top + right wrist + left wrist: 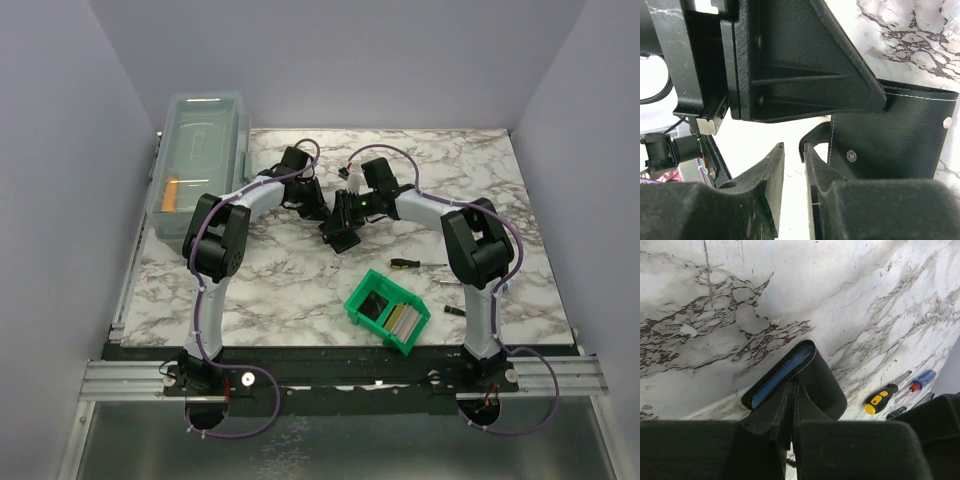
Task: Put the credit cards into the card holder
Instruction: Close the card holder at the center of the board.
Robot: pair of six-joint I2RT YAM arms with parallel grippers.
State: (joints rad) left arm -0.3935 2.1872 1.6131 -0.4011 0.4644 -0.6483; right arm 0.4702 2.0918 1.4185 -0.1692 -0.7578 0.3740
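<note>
Left hand (791, 405): I clamped the card holder (810, 375).
Right hand (792, 170): narrow, empty.
Progress: barely begun; credit cards (400, 320) lay in green bin (360, 288).

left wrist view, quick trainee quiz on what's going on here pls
1. True or false: the left gripper is shut on the card holder.
2. The holder's inner face is: A red, B blue-grey, C green.
3. Fill in: the screwdriver lying closest to the holder has a black and ___ handle.
Key: 1 true; 2 B; 3 yellow.
</note>
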